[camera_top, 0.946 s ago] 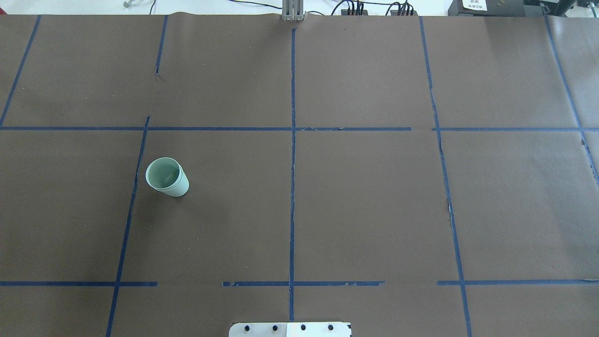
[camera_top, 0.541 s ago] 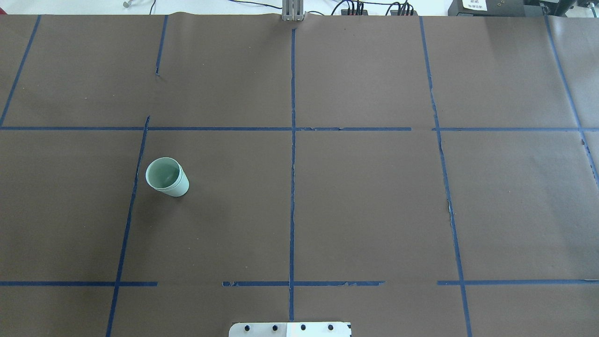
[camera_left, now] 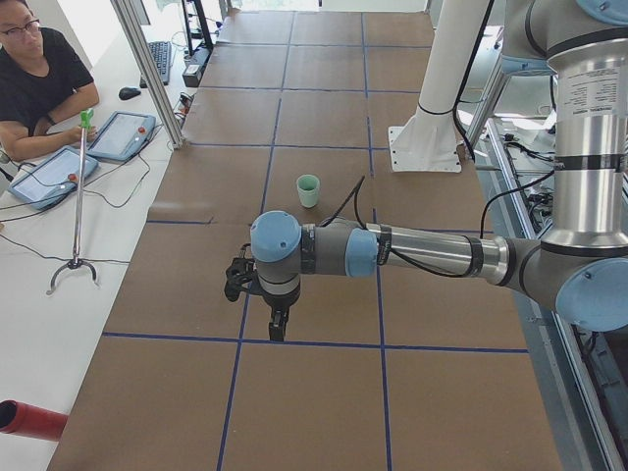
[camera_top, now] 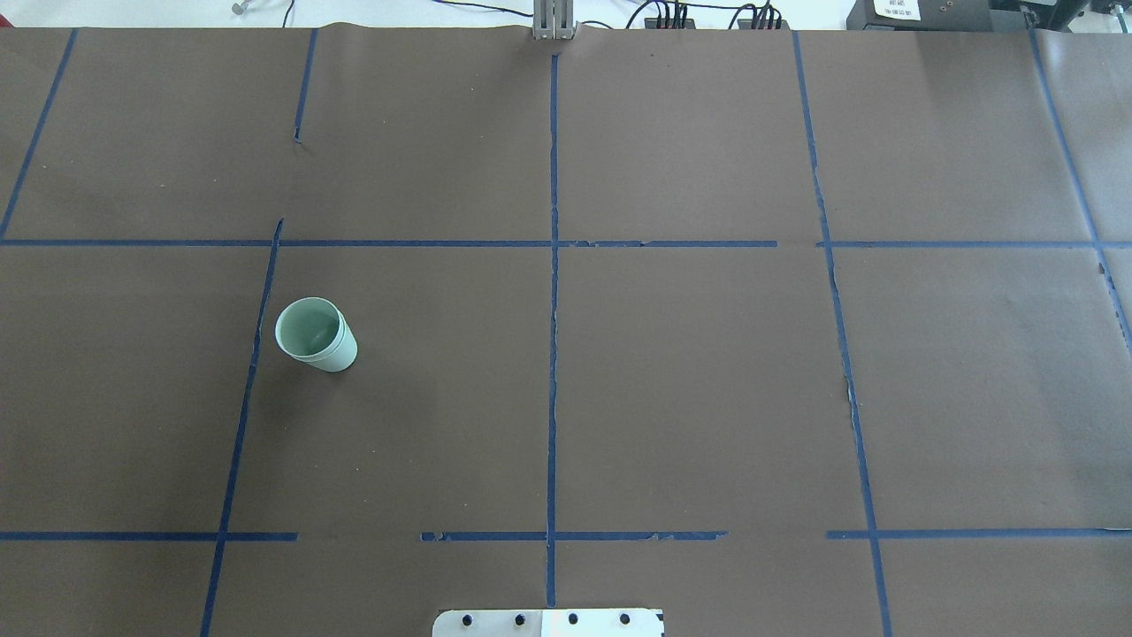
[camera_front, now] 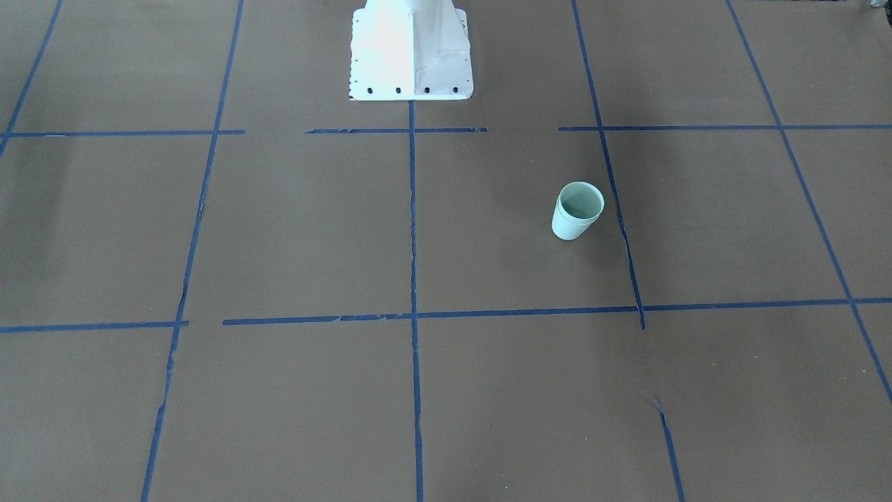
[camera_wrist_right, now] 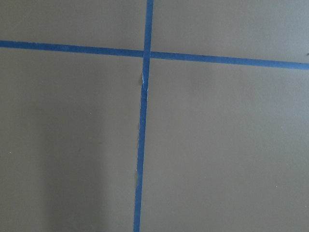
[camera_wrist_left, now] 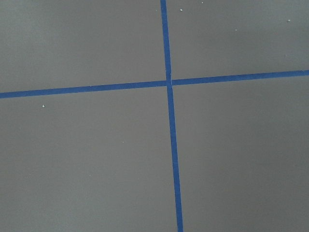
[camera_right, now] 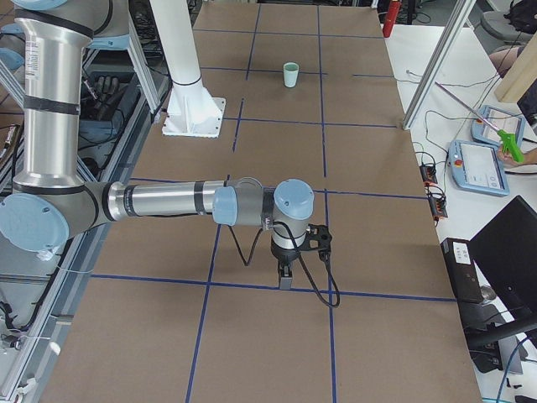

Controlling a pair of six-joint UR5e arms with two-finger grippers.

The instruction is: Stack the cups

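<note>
A pale mint-green cup (camera_top: 316,334) stands upright on the brown paper on the table's left half. It also shows in the front view (camera_front: 578,210), the left side view (camera_left: 308,189) and the right side view (camera_right: 290,74). A second rim line under its top rim suggests two cups nested; no separate second cup is in view. My left gripper (camera_left: 278,330) hangs over a tape line, well away from the cup. My right gripper (camera_right: 285,280) hangs far from it, at the other end of the table. I cannot tell whether either is open or shut. Both wrist views show only paper and tape.
Blue tape lines (camera_top: 553,292) divide the brown paper into squares. The white robot base plate (camera_top: 548,622) sits at the near middle edge. An operator (camera_left: 39,78) sits beyond the table's far edge with tablets (camera_left: 123,134). A red cylinder (camera_left: 29,420) lies off the table.
</note>
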